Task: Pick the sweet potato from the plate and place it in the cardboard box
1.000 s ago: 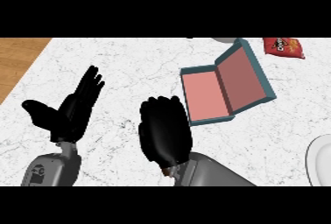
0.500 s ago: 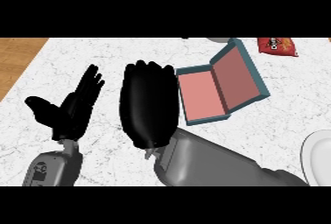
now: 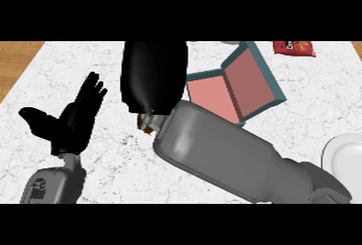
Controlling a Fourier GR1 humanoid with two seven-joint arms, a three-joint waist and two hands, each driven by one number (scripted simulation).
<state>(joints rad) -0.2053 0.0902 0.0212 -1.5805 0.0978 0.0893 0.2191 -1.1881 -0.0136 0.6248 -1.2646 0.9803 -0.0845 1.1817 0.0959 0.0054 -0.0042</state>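
Right hand (image 3: pixel 154 72) is raised over the tabletop (image 3: pixel 311 91), finger state can't be told. Left hand (image 3: pixel 71 119) rests open. Sweet potato not visible; plate (image 3: pixel 346 155) at right edge. Risk: the forearm blocks the view and could clip the box (image 3: pixel 237 86).

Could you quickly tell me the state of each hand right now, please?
Left hand: open, fingers straight, holding nothing.
Right hand: seen from the back; cannot be told.

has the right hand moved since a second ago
Yes. The right hand has risen toward the counter's far edge, now level with the open box, left of it; a second ago it lay below the box.
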